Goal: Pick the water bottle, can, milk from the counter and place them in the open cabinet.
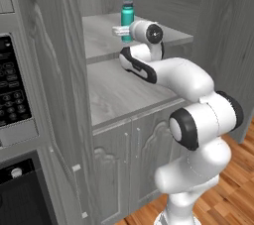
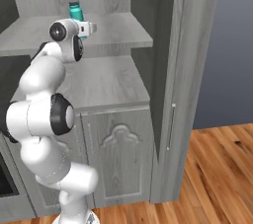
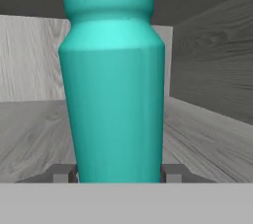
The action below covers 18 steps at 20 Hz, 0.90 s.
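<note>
Water bottle [image 3: 113, 85]: teal, grey-capped, upright on the upper shelf of the open cabinet [image 1: 99, 33], toward the front. My gripper [image 3: 118, 172]: fingers [image 3: 63, 172] clamped on either side of the bottle's lower body. Below: arched-panel doors [image 2: 116, 149], wood floor [image 2: 217, 168].

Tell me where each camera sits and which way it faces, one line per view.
Left base view: behind the arm's left, looking forward and down at the open cabinet; arm rises lower right.
Right base view: behind its right, same cabinet; arm rises lower left.
Hand view: on the hand, facing the water bottle; fingertips flank its base.
Shared: the bottle upright on the shelf, gripper at it.
</note>
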### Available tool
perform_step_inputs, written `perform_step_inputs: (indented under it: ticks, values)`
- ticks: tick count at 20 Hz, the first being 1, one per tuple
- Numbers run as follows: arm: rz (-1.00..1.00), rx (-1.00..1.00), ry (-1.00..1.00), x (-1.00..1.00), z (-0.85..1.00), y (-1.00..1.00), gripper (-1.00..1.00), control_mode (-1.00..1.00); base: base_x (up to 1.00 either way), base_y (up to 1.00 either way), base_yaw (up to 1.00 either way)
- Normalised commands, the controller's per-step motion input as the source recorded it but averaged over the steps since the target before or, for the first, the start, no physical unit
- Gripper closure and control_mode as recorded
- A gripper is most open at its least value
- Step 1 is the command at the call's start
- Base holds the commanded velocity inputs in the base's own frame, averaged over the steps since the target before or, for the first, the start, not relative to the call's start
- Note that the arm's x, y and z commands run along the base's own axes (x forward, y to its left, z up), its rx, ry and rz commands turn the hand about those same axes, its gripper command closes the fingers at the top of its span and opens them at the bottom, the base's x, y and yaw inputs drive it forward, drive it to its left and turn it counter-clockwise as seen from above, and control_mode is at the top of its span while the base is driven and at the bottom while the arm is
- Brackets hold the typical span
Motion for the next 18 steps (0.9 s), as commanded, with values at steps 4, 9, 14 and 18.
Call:
perform_step_inputs:
  ticks: [4,9,14,18]
  values:
    - [-0.02,0.0,0.07,0.14,-0.01,0.0,1.0,-1.0,0.0,0.0,0.0]
    - [-0.03,0.0,0.11,0.25,0.0,0.0,1.0,-1.0,0.0,0.0,0.0]
    - [-0.03,0.0,0.03,0.46,-0.07,0.0,1.0,-1.0,0.0,0.0,0.0]
    - [-0.01,0.0,0.0,0.42,-0.24,0.0,1.0,-1.0,0.0,0.0,0.0]
